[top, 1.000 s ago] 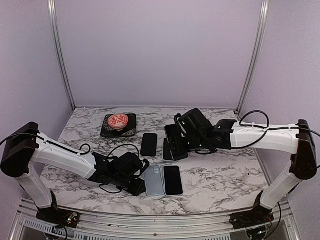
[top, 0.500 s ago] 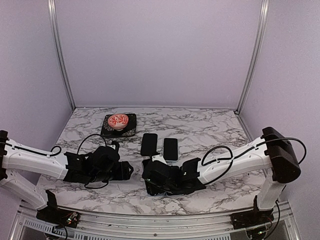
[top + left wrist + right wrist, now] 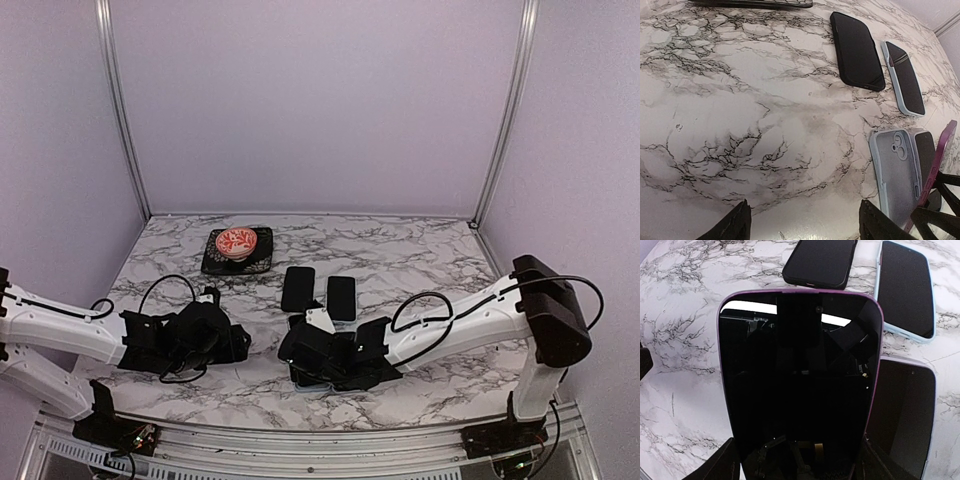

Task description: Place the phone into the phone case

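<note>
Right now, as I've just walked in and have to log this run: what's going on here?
The right hand grips a purple-edged phone, holding it tilted on edge beside the empty pale case lying on the marble table; it is not in the case yet. The left hand is open and holds nothing, low over the table. A dark phone lies next to the case; a black phone and a blue-cased phone lie farther back.
</note>
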Motion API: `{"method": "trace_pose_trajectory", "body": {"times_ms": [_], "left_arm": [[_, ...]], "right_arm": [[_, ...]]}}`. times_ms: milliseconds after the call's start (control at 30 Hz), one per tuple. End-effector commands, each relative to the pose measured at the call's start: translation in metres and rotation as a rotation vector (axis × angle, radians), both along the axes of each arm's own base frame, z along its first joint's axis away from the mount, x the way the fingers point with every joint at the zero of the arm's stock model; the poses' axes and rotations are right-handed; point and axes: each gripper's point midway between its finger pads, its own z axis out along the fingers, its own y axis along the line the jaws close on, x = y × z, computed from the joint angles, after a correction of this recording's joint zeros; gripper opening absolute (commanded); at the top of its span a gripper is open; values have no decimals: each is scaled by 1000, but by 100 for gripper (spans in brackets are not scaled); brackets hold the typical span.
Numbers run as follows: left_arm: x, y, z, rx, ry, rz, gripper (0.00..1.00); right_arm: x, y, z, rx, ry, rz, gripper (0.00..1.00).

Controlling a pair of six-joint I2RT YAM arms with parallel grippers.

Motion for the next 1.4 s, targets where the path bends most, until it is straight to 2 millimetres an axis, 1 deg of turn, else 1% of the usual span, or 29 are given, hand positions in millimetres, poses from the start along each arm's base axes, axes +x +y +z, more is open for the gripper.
{"method": "trace_pose_trajectory", "body": {"times_ms": [0, 167, 233, 300, 367, 467, 633, 767, 833, 967, 1067, 1167, 1300, 1367], "left_arm": [[-4, 12, -6, 6, 18, 34, 75], [-8, 14, -9, 7, 28, 17, 75], [-10, 15, -10, 1, 35, 16, 75], [-12, 19, -12, 0, 37, 20, 75], [-13, 21, -12, -3, 32, 24, 75], [-13, 22, -9, -9, 24, 19, 75], [-14, 24, -7, -13, 16, 12, 75], [-14, 22, -6, -5, 14, -2, 75], [-14, 21, -6, -3, 15, -8, 75], [-15, 23, -7, -4, 16, -8, 75], [-17, 26, -7, -11, 15, -3, 75], [-17, 29, -7, -15, 12, 1, 75], [-17, 30, -4, -19, 3, 1, 75], [-17, 31, -4, -14, 3, 1, 75]], "right_arm": [[4, -4, 3, 14, -24, -98, 0], [7, 2, -1, -39, -37, -132, 0], [2, -3, -7, -112, -46, -152, 0], [-4, -9, -10, -150, -61, -192, 0], [-7, -9, -15, -163, -72, -204, 0], [-9, -9, -22, -159, -57, -217, 0], [-16, -14, -25, -115, -9, -244, 0], [-26, -10, -38, -63, 72, -230, 0], [-30, -10, -45, -82, 96, -229, 0], [-32, -18, -54, -147, 110, -241, 0], [-35, -20, -57, -147, 122, -225, 0], [-35, -18, -52, -143, 117, -197, 0], [-35, -18, -45, -135, 114, -181, 20], [-35, -14, -43, -122, 124, -162, 32]]}}
